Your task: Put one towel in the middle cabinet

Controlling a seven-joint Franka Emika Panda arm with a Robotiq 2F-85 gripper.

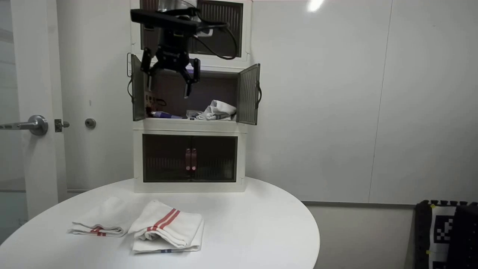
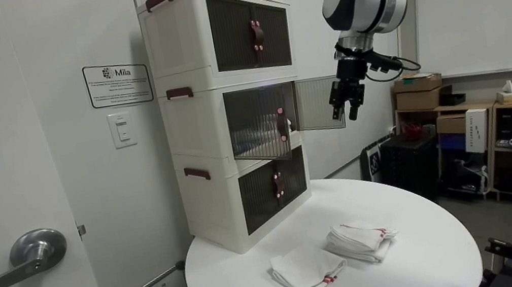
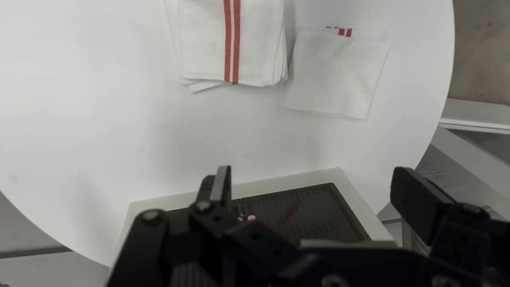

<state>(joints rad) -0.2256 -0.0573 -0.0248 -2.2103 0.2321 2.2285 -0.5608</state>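
The white towel (image 1: 218, 109) lies crumpled at the right of the open middle cabinet (image 1: 190, 126), with a small bluish stripe at its lower edge. In an exterior view (image 2: 197, 127) the cabinet's near door partly screens its inside. Both grey doors (image 1: 138, 87) (image 1: 249, 93) stand open. My gripper (image 1: 168, 90) is open and empty. It hangs high, apart from the towels, and overlaps the cabinet opening in that view; it also shows in an exterior view (image 2: 343, 111) and the wrist view (image 3: 310, 175). Another blue-marked towel (image 1: 166, 250) lies beneath a red-striped towel on the table.
A folded red-striped towel (image 1: 179, 224) tops the stack on the round white table (image 1: 261, 231); a second red-striped towel (image 1: 102, 220) lies beside it. A purple-blue item (image 1: 164, 115) lies inside the cabinet. The dark-fronted bottom tier (image 1: 164, 160) is shut.
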